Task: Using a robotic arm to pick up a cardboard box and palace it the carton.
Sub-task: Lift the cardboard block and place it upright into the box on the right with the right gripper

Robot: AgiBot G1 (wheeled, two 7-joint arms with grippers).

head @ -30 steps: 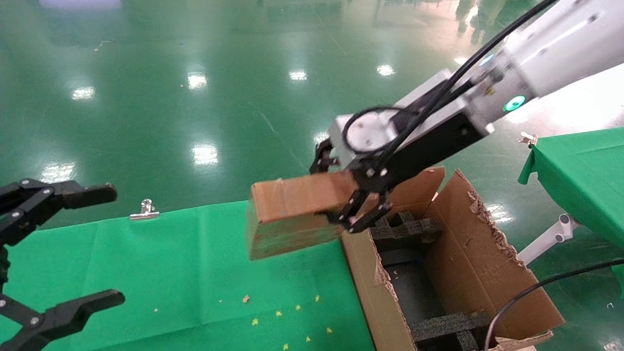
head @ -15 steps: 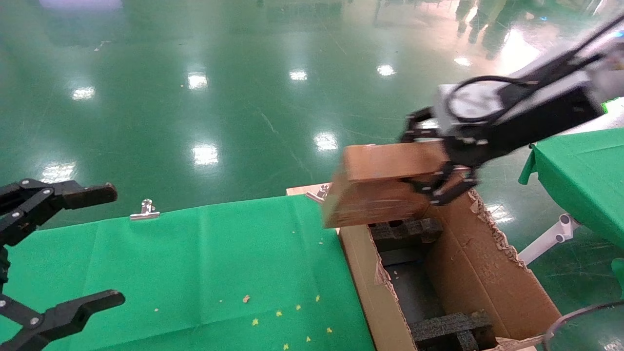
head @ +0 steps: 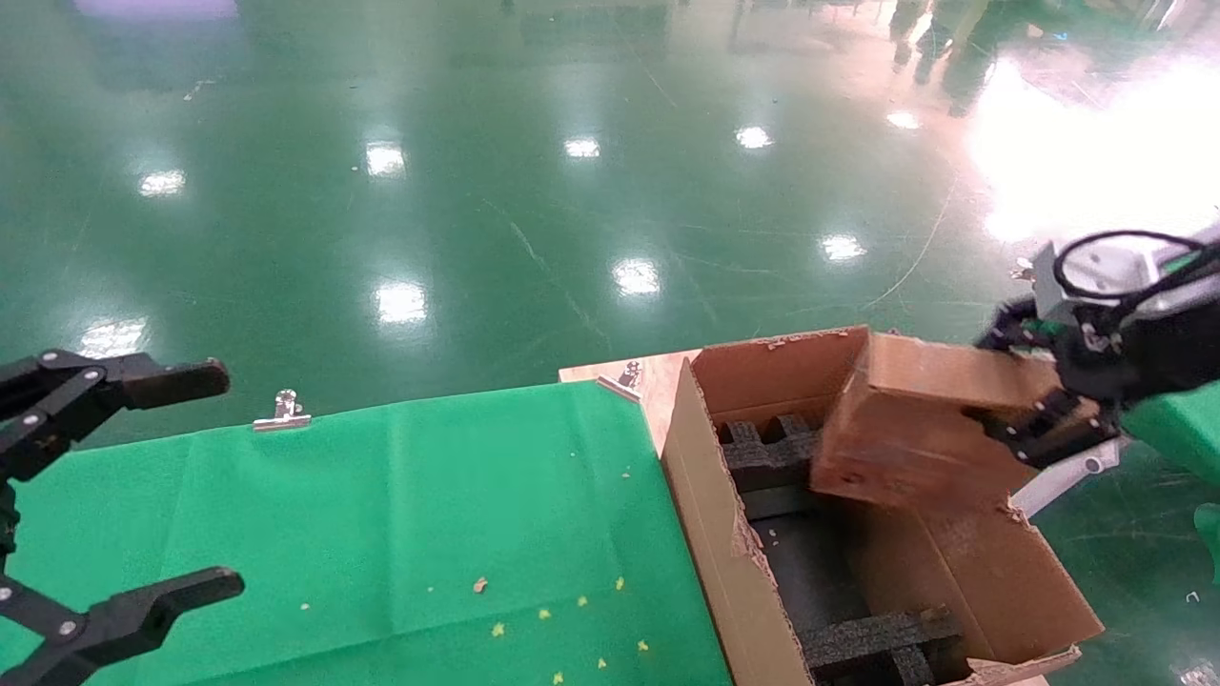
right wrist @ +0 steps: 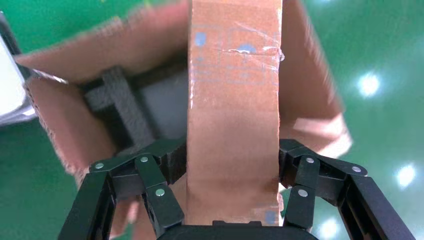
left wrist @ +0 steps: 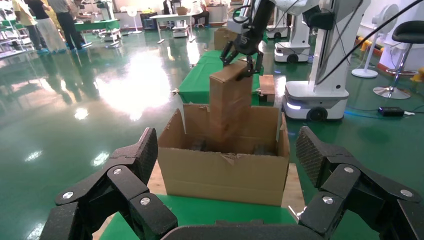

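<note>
My right gripper [head: 1007,383], on the robotic arm with its looped black cable [head: 1110,262], is shut on the small brown cardboard box [head: 910,429]. It holds the box tilted over the far right part of the open carton [head: 710,514], just above the black foam inserts [head: 762,453]. In the right wrist view the fingers [right wrist: 167,162] clamp both sides of the box [right wrist: 232,100], with the carton [right wrist: 65,107] below. The left wrist view shows the box [left wrist: 230,100] hanging over the carton [left wrist: 225,175]. My left gripper [head: 181,481] is open and empty at the far left.
A green cloth table [head: 381,495] lies left of the carton, with a metal clip [head: 283,410] on its far edge and yellow specks near the front. A second green table [head: 1177,424] with a white leg [head: 1067,476] stands right of the carton.
My right arm has carried the cardboard box rightward, from over the green table's edge to above the carton, and somewhat lower. The left arm has not moved.
</note>
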